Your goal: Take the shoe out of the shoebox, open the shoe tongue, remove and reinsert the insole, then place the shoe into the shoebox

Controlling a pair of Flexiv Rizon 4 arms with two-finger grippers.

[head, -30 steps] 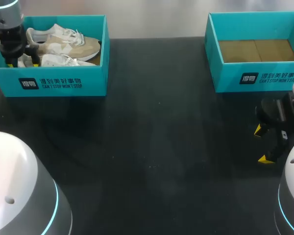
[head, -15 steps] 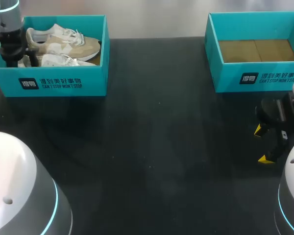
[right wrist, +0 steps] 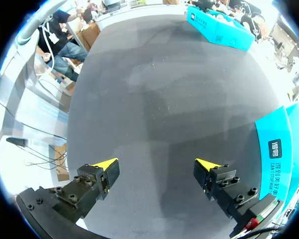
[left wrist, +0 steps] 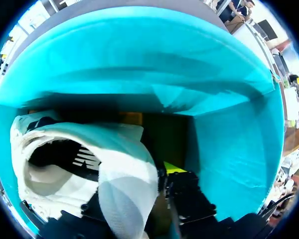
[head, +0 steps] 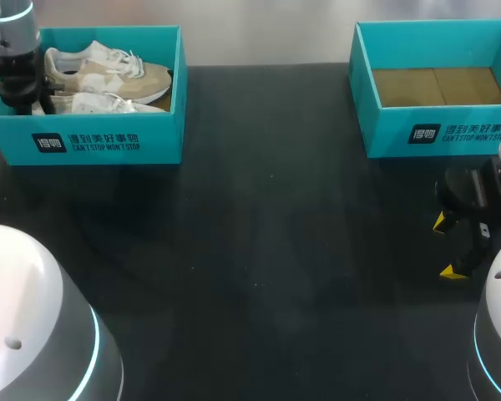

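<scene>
Teal cardboard marks the left shoebox (head: 108, 144) at the table's (head: 259, 251) far left corner, and it holds a pair of beige-and-white sneakers lying side by side with their heels toward the box's left end. The left gripper (head: 23, 93) is sunk into that end, close against the side wall. In the wrist view the white padded heel collar of the near sneaker (head: 100, 104) sits right up against it, but too much is hidden, so I cannot tell whether it has clamped the heel or only stands beside it. The far sneaker (head: 108, 73) touches the near one along its length. At the table's far right corner, the second shoebox (head: 438, 134) shows only its brown cardboard floor. The right gripper (head: 445, 246) hangs over bare table near the right edge with its jaws spread wide, holding nothing. The likely trouble lies in the lift. A pinch on soft collar fabric may slip, or let the toe swing down and catch the box wall. The neighbouring sneaker could drag along. Nothing pins the light box, so it may rise or slide with the shoe.
</scene>
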